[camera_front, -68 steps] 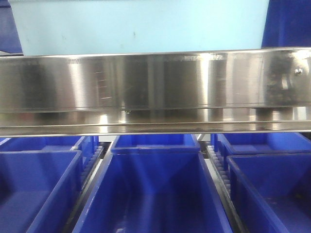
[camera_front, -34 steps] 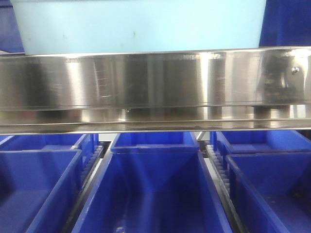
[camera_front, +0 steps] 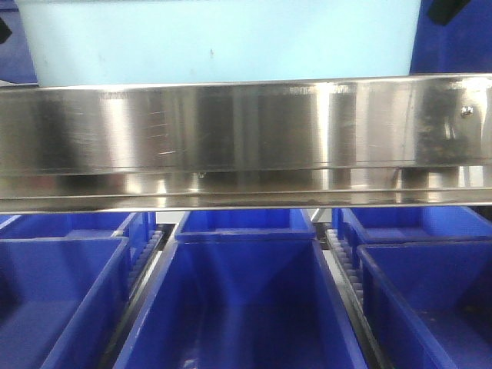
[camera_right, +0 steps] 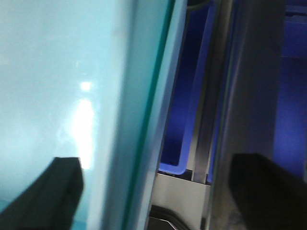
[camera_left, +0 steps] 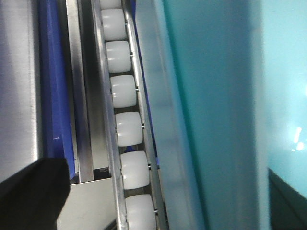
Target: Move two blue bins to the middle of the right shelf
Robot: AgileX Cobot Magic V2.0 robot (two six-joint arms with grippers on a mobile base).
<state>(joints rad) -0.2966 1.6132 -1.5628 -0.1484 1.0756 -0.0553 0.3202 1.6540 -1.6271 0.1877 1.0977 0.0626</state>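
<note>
One pale blue bin point(camera_front: 219, 42) stands on the shelf level just above the steel rail, filling the top of the front view. My left gripper point(camera_left: 160, 187) is open and straddles the bin's left wall point(camera_left: 211, 115), with one black finger point(camera_left: 33, 191) outside over the shelf and the other inside the tub. My right gripper point(camera_right: 160, 175) is open too, astride the right wall point(camera_right: 144, 110). Its fingers stand well clear of the plastic. A dark fingertip point(camera_front: 446, 9) shows at the bin's upper right corner, and another fingertip point(camera_front: 4, 29) shows at its left.
A wide steel shelf rail point(camera_front: 246, 138) crosses the front view. Below it sit several dark blue crates point(camera_front: 246, 307). A track of white rollers point(camera_left: 127, 129) runs beside the bin's left wall. Dark blue crates point(camera_front: 461, 38) flank the bin on its level.
The pale bin has shifted slightly, looking a little narrower than a second ago. Dark fingertips have come into the top corners of the front view.
</note>
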